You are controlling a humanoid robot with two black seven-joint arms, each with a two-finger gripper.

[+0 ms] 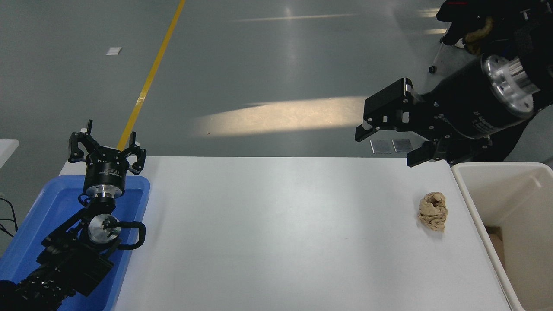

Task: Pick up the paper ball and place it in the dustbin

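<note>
The reach is under way: the right gripper [386,144] hangs wide open, empty, with the paper ball [433,211] below it; next it must descend around it

dustbin [475,203] cut off by the right and bottom edges, blue tray [47,207] partly hidden under the left arm and cropped at the lower left, person [471,26] cropped at the top right
</note>
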